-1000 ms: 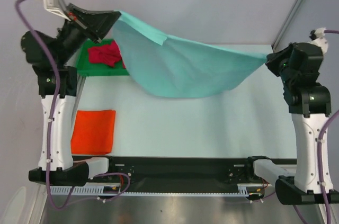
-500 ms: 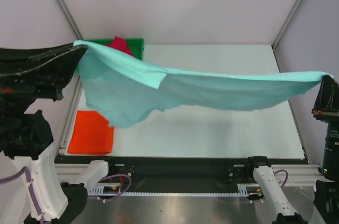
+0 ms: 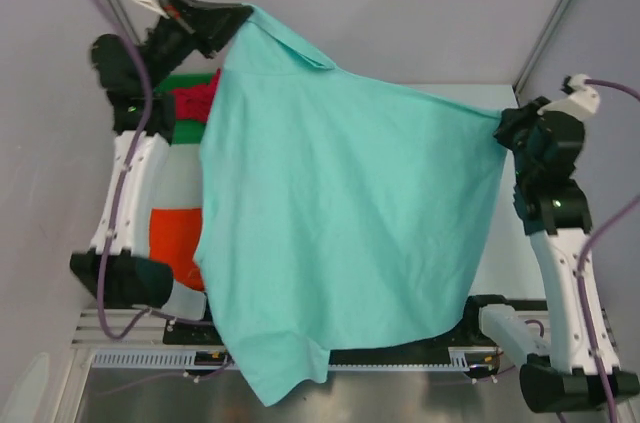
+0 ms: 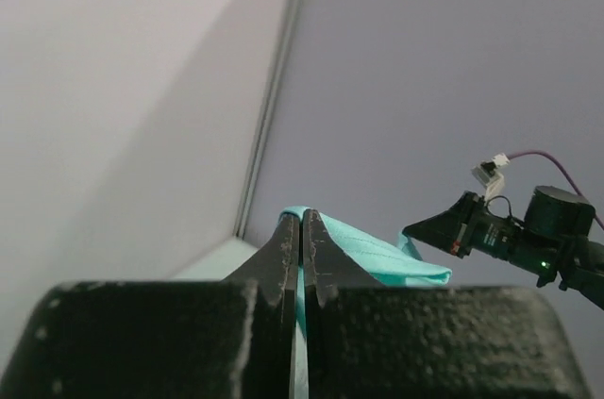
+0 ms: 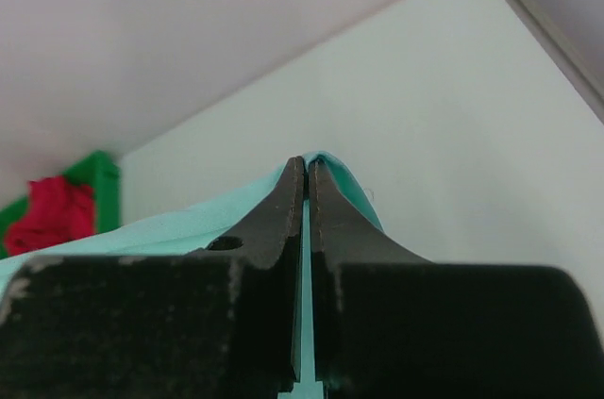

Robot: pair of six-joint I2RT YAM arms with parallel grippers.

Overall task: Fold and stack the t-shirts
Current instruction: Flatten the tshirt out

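The mint green t-shirt (image 3: 350, 223) hangs spread out in the air between both arms, its lower edge reaching past the table's near edge. My left gripper (image 3: 238, 21) is shut on its top left corner, high at the back left; the pinched cloth shows in the left wrist view (image 4: 373, 253). My right gripper (image 3: 503, 123) is shut on its right corner, and the cloth shows in the right wrist view (image 5: 189, 227). The folded orange t-shirt (image 3: 175, 238) lies on the table at the left, partly hidden by the green shirt. The crimson red t-shirt (image 3: 192, 101) lies crumpled in the tray.
The rigid green tray (image 3: 185, 131) sits at the back left, also visible in the right wrist view (image 5: 104, 191). The white table (image 3: 520, 243) shows at the right. Frame posts stand at the back corners.
The green shirt, stretched wide and high between the arms half a second ago, now hangs spread toward the camera. Both arms are still gripping it.
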